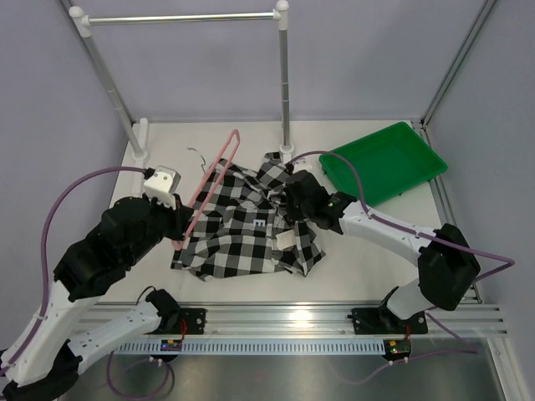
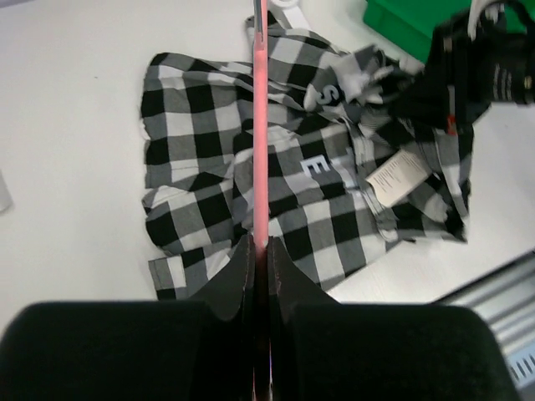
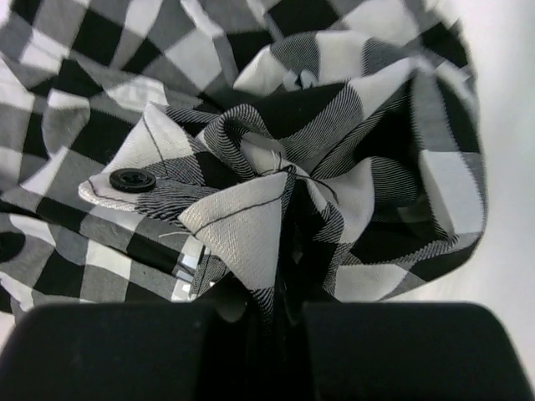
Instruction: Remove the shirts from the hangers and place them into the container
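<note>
The black-and-white checked shirt [image 1: 238, 230] lies crumpled on the white table between the two arms. A thin pink hanger [image 1: 213, 177] slants across its left side, its upper loop clear of the cloth. My left gripper [image 1: 177, 224] is shut on the hanger's lower end; in the left wrist view the pink bar [image 2: 260, 125] runs straight out from between the closed fingers [image 2: 242, 271] over the shirt [image 2: 196, 134]. At the shirt's upper right edge, my right gripper [image 1: 294, 198] is shut on a bunched fold of the shirt [image 3: 351, 109]. The green container [image 1: 393, 167] stands at the back right.
A silver rail [image 1: 180, 17] on two posts [image 1: 285, 83] spans the back of the table, one post close to the container's left corner. A white label [image 2: 394, 175] shows on the shirt. The table's metal front rail [image 1: 276, 316] runs below the shirt.
</note>
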